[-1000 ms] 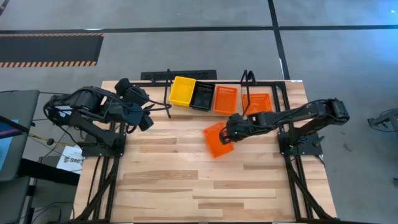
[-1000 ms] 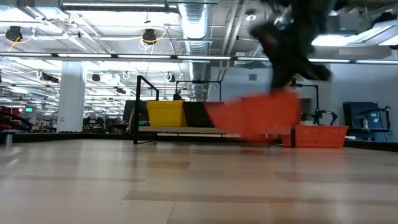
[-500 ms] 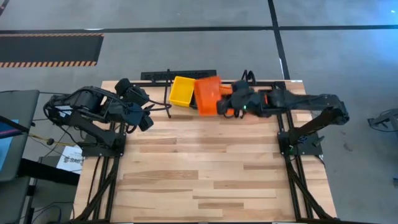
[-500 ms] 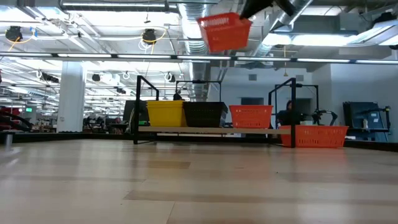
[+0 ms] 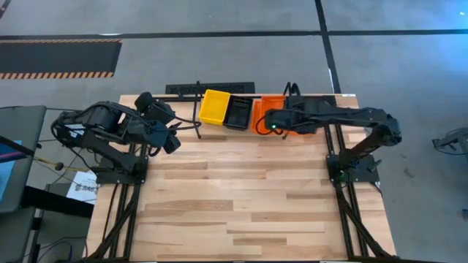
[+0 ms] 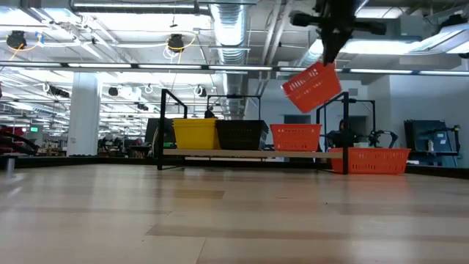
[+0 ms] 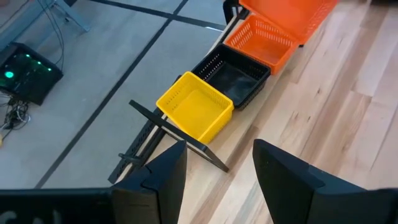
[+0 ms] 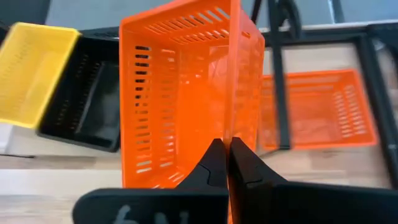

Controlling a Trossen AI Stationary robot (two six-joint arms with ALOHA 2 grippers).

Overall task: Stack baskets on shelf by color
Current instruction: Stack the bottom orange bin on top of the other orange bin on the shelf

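One orange basket (image 6: 312, 86) hangs tilted above the shelf (image 6: 249, 153), its wall pinched between the closed fingers of the right gripper (image 8: 228, 163). To stack well, level it first, then centre it over the orange shelf basket (image 6: 295, 136) beside the black one (image 6: 239, 134), and lower straight down. Left gripper (image 7: 217, 177) waits open near the shelf's yellow basket (image 5: 214, 106) end, empty.

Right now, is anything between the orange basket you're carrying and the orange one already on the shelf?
Nothing visible. The right claw holds the carried orange basket tilted in the air above the orange basket on the shelf, with open space between them.
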